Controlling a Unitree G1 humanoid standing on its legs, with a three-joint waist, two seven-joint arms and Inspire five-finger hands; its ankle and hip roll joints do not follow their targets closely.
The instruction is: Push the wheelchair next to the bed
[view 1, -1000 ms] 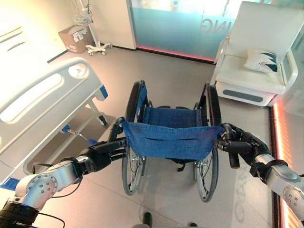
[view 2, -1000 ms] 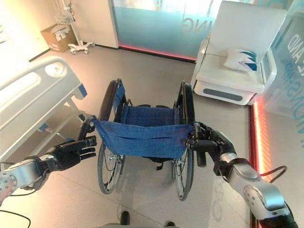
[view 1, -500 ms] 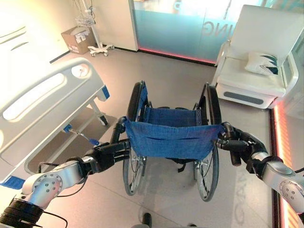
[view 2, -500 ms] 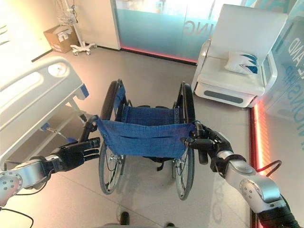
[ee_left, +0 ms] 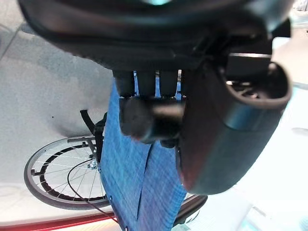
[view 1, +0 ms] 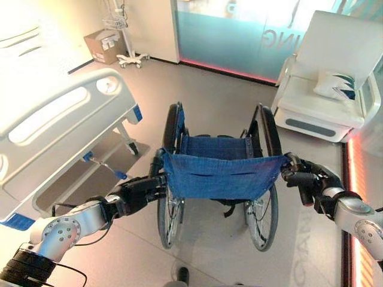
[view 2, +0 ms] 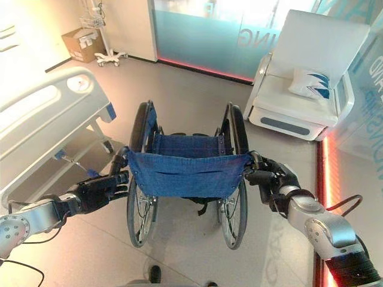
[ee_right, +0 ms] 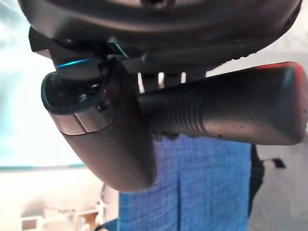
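Room: clinical ward with a pale grey floor (view 1: 227,107), a frosted teal glass partition (view 1: 233,30) along the top of the frame, and a brown cardboard box (view 1: 106,45) beside a white wheeled stand (view 1: 127,55) at upper left.

Left hand (view 1: 139,192): dark, lower left of centre, fingers curled round the black left push handle (ee_left: 144,119) of the wheelchair; the left wrist view shows the grip lying across the palm under the fingers.

Right hand (view 1: 311,179): dark, right of centre, fingers and thumb wrapped round the ribbed black right push handle (ee_right: 226,106).

Wheelchair (view 1: 218,173): folding, black-framed, blue fabric backrest and seat, two large spoked wheels; centre of frame, seen from behind, on the open floor and apart from the bed.

Bed (view 1: 54,128): white hospital bed with moulded end panel and blue corner fittings, left of frame, its castor frame near the left wheel.

Armchair (view 1: 326,78): white padded, upper right, bearing a white cushion with dark blue pattern (view 1: 336,85).

Risk, as judged: uneven push from the two hands would swing the chair; turning left too tightly could catch the left wheel on the bed's castor frame. The left hand's hold looks shallower and might slip.
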